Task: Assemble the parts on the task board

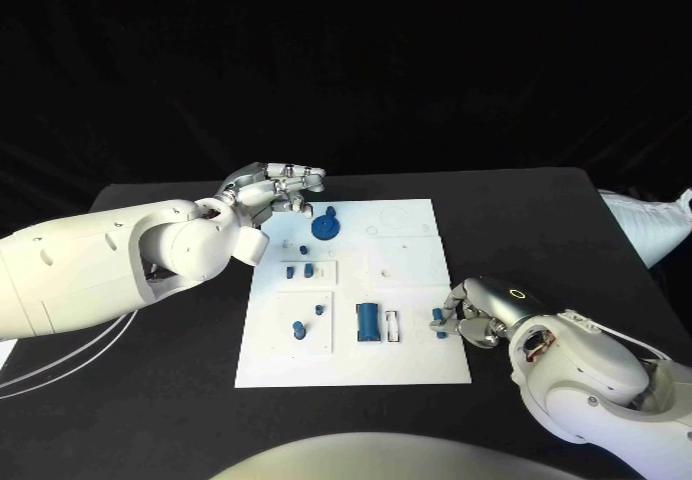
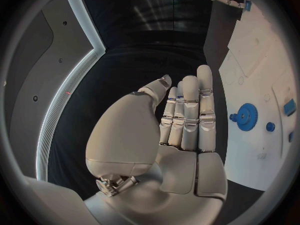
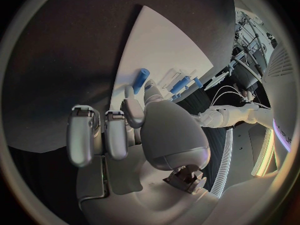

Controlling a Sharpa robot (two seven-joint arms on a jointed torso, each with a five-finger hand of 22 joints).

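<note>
Task board [image 1: 404, 360] sits frame centre on the table [image 1: 534, 210]. Gear [image 1: 326, 226] upper left on it, block [image 1: 368, 321] lower centre. Small peg [image 1: 438, 322], seemingly upright, at its right edge.

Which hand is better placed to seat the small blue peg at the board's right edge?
Right. The right hand already pinches the small blue peg at the white task board; the left hand hovers empty far off.

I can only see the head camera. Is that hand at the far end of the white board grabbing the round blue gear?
Observer: No. The left wrist view shows the left hand flat, fingers straight, holding nothing, and clear of the blue gear.
Visitor: And the other hand, by the board's near corner?
Observer: The right wrist view shows the right hand apparently pinching a small blue peg at its fingertips; the peg sticks out past them.
</note>
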